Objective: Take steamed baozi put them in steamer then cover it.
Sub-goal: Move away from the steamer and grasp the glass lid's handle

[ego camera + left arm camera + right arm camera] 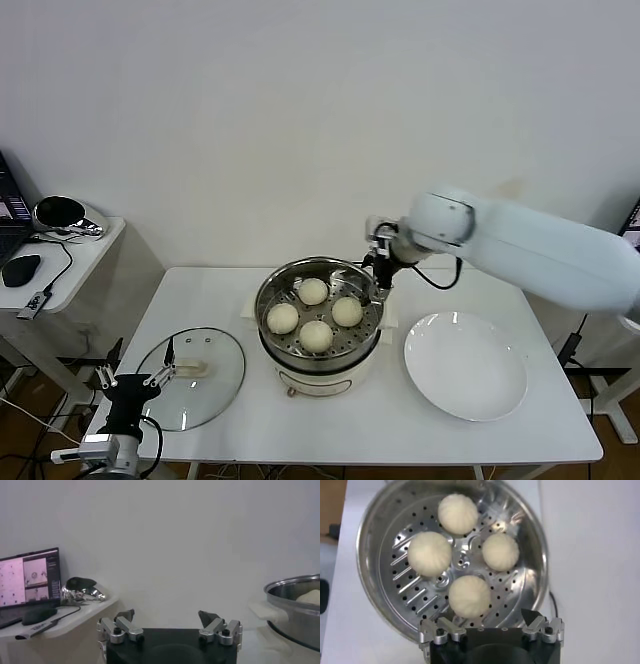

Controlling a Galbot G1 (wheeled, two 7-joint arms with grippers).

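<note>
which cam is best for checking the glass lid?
Head view: the glass lid lies whole and flat on the table, left of the steamer, by the left end effector. Neither wrist view shows it.

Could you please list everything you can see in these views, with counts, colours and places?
steamed baozi: four, cream-white, all on the perforated tray inside the steamer
steamer: one, shiny steel pot on a cream base, middle of the table, uncovered
cover: one, clear glass with metal rim and cream handle, flat on the table at the steamer's left
plate: one, white, bare, at the steamer's right
table: one, white
side table: one, white, far left, carrying a laptop, black mouse and a shiny metal object
right end effector: open, above the steamer's right rim
left end effector: open, above the table's near left edge by the cover
</note>
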